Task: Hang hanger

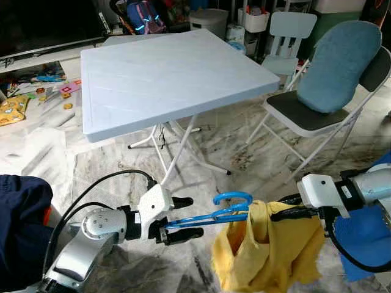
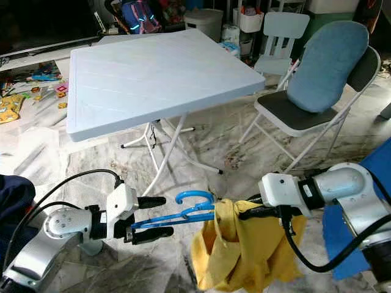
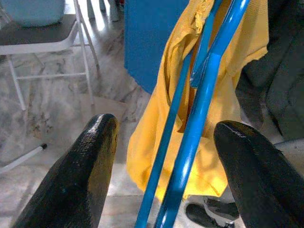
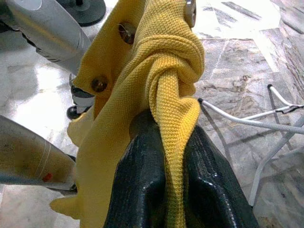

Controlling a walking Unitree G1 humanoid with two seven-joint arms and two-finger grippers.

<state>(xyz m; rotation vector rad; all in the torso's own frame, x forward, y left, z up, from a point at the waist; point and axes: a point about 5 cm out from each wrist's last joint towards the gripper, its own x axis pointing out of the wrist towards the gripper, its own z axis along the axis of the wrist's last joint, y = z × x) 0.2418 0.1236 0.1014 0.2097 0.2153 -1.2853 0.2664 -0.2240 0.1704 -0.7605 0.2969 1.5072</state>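
A blue plastic hanger lies roughly level in front of me, its hook curling up in the middle. A yellow knit garment with buttons hangs bunched from its right part. My left gripper is open, and the hanger's bare bars pass between its two black fingers without being clamped. My right gripper is shut on a twisted fold of the yellow garment, its fingertips pinching the knit near the hook.
A white folding table stands just ahead, its legs close behind the hanger. A folding chair with a blue cushion is at the right, a small white chair behind it. Toys litter the far left floor. Blue fabric lies at the right.
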